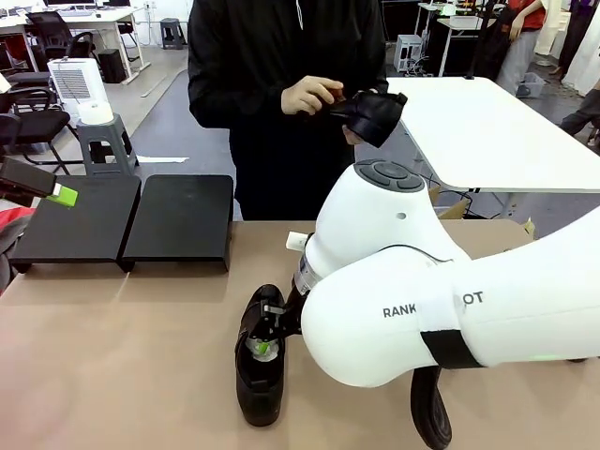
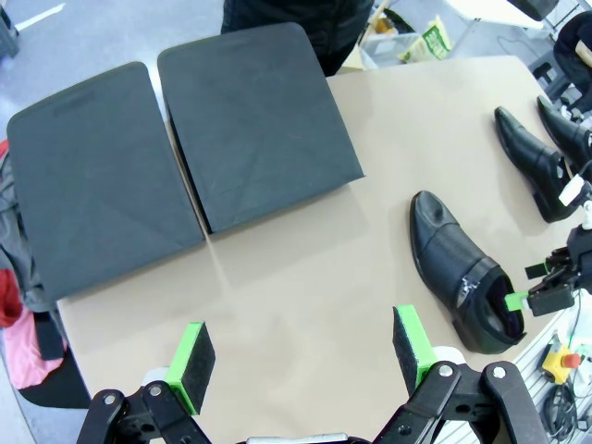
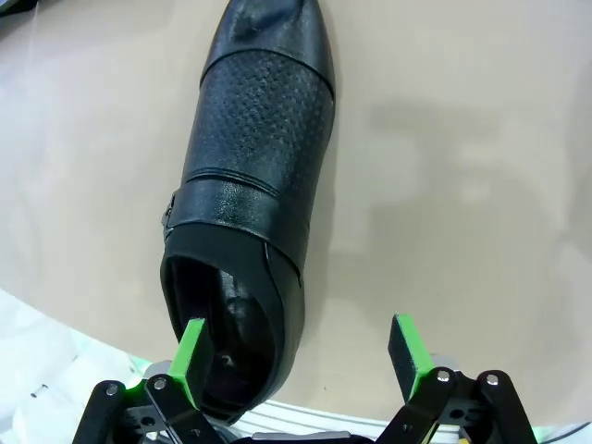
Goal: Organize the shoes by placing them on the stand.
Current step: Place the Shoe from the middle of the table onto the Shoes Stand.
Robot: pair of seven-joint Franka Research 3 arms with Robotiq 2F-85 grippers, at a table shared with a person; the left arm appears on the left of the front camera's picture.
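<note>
Broadly, the brown table (image 1: 112, 375) takes up the lower half of the front view. The white right arm (image 1: 450, 309) bulks across its lower right corner. A person (image 1: 262, 56) in dark clothing stands at the top centre beyond the far edge.

The stand (image 1: 178, 220) sits at the upper left of the table. It is two matte-black platforms set side by side, nearly touching, with nothing on them.

The centre shoe (image 1: 258, 389) lies on the table at the bottom middle of the front view, well apart from the stand, with its toe pointing toward the far side. In the left wrist view another shoe (image 2: 532, 165) lies at the upper right, and a third shoe (image 2: 566, 129) just beside it is cut by the frame edge. The held shoe (image 1: 375, 114) is up at the top centre, gripped in the person's hand (image 1: 309, 94) above the table.

The right gripper (image 3: 298, 356) is at the heel of the centre shoe with its jaws wide. One green pad is inside the shoe's opening and the other is outside its side wall, over bare table. The left gripper (image 2: 303, 356) hangs above the table near the stand, at the left edge of the front view, with jaws wide and nothing between them.
</note>
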